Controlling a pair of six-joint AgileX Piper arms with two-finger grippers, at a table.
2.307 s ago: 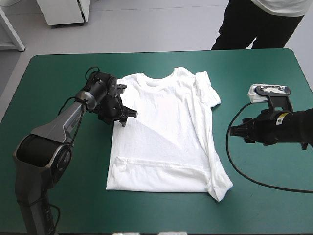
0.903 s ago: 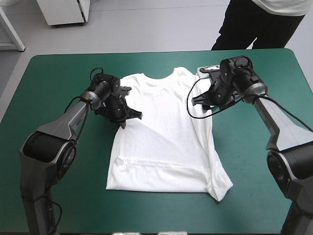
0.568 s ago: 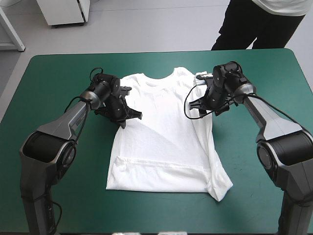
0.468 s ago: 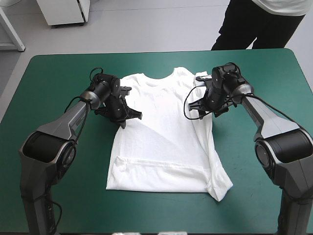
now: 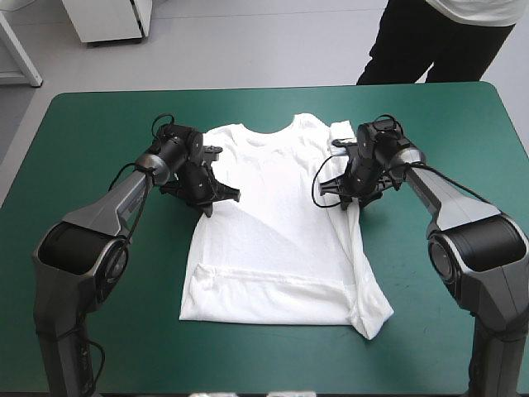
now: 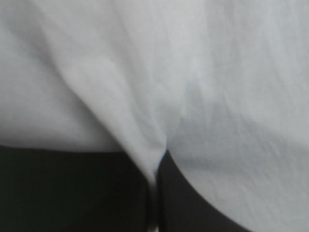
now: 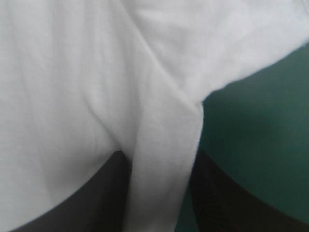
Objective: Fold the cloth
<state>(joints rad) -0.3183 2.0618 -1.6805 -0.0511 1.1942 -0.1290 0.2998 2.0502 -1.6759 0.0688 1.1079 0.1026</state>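
Note:
The white T-shirt (image 5: 273, 231) lies spread flat mid-table, collar toward the far edge and hem toward the front. Its right side is folded inward in a long strip. My left gripper (image 5: 218, 198) sits at the shirt's left edge below the sleeve. In the left wrist view the left gripper (image 6: 157, 166) is shut, with a pinch of the T-shirt (image 6: 217, 72) between its tips. My right gripper (image 5: 340, 197) is on the right edge below the sleeve. In the right wrist view the right gripper (image 7: 161, 162) has its fingers apart, with a folded band of T-shirt (image 7: 72, 72) running between them.
The teal-green cover (image 5: 99, 124) shows on every side of the shirt, and beside my right gripper as teal-green cover (image 7: 256, 125). The table's far edge runs a short way beyond the collar.
My right arm came in from the table's right side to the shirt's right edge, and its fingers have narrowed around the folded strip. My left gripper has closed on the shirt's left edge.

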